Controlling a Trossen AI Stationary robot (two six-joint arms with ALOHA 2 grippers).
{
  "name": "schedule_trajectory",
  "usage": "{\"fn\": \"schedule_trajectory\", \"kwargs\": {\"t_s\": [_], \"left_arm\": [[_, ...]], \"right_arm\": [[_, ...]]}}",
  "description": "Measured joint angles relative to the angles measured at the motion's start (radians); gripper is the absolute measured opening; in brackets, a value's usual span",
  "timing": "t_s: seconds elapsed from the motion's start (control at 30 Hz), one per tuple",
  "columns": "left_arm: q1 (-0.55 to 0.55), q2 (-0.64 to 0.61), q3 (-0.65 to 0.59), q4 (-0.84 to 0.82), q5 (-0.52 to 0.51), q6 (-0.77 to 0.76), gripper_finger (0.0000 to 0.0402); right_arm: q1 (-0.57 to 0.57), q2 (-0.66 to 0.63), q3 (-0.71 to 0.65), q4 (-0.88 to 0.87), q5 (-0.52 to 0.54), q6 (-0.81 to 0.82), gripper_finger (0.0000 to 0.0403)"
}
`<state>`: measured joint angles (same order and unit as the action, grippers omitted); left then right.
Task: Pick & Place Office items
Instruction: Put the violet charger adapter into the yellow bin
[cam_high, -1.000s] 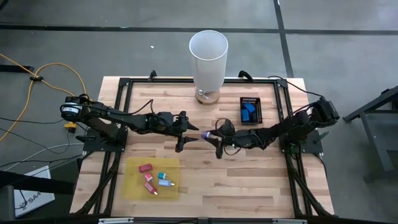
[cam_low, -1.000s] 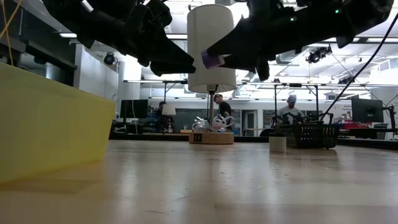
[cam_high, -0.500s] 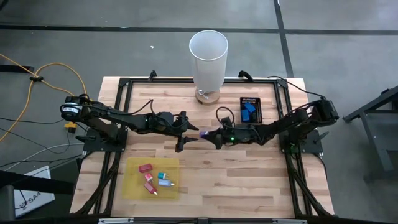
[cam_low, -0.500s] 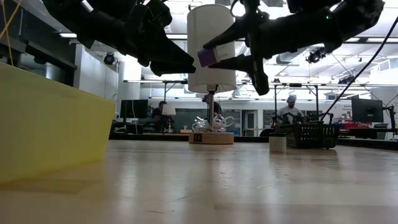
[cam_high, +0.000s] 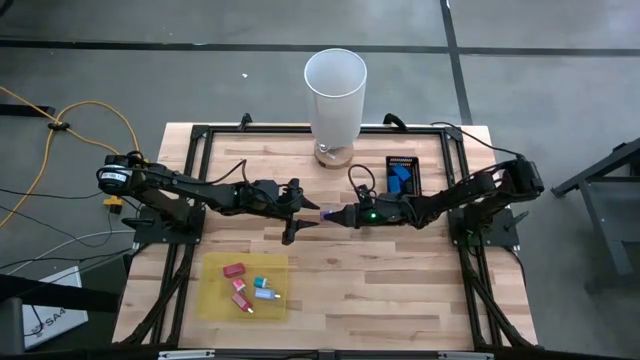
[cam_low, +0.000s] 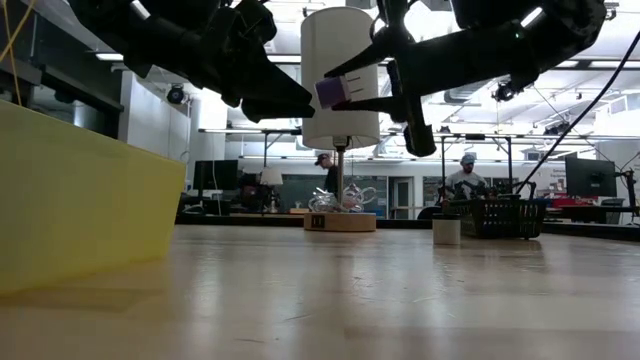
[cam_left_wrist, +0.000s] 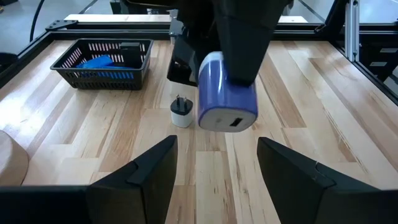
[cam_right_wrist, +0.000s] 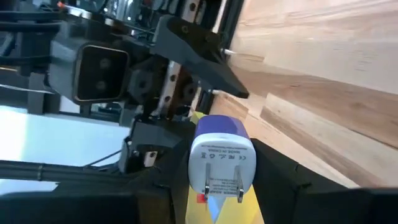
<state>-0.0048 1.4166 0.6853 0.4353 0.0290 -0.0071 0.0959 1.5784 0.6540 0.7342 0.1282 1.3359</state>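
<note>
Right tool (cam_high: 335, 215) grips purple charger (cam_high: 326, 214) over wooden table (cam_high: 400, 280); left tool (cam_high: 300, 212) wide

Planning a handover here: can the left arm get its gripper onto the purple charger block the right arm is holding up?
Probably yes: the left gripper stands open, facing the purple-and-white plug-in charger block in the right gripper, nothing between them.

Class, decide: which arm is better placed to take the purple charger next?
Left. Its open hand faces the purple charger, which the right hand holds out mid-air just in front of it.
</note>
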Motion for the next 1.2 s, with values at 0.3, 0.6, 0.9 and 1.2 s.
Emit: {"fn": "schedule_trajectory", "kwargs": {"t_s": [0.3,0.6,0.9,1.2], "left_arm": [[0.000,0.000,0.000,0.000,0.000,0.000,0.0216],[0.000,0.000,0.000,0.000,0.000,0.000,0.0216],[0.000,0.000,0.000,0.001,0.000,0.000,0.0216],[0.000,0.000,0.000,0.001,0.000,-0.057,0.0216]], "right_arm": [[0.000,0.000,0.000,0.019,-0.025,-0.042,0.0132],[0.000,0.000,0.000,0.020,-0.003,-0.022,0.0132],[0.000,0.000,0.000,0.020,0.012,-0.007,0.0132],[0.000,0.000,0.000,0.019,0.012,0.000,0.0132]]}}
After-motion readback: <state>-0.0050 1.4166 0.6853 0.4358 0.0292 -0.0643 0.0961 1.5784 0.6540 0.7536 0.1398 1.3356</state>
